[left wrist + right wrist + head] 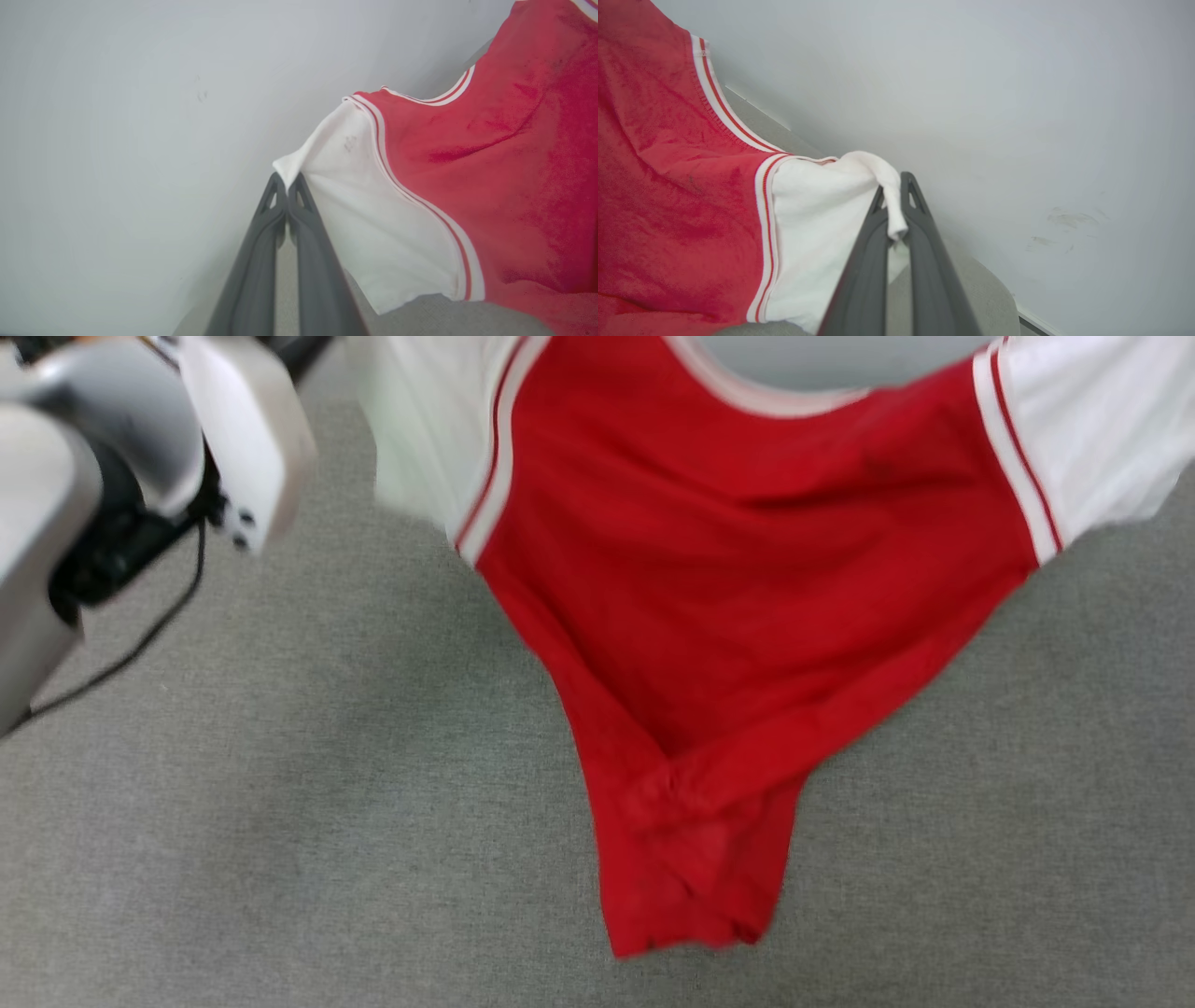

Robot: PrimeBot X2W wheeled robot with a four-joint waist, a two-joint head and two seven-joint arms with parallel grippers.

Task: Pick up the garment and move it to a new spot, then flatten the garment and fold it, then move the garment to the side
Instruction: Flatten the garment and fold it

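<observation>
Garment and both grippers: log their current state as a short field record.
garment: red body, white sleeves, held up and spread between the two grippers
left gripper: shut on the tip of one white sleeve
right gripper: shut on the other white sleeve, cloth bunched in the grip
hem: bunched, hanging lowest over the grey surface; contact unclear
stage: lifted, not yet flattened or folded

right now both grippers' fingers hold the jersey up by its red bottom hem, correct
Not the hem: the left gripper and right gripper hold the jersey up by its white sleeves, as both wrist views show. The red hem hangs loose in the head view.
</observation>
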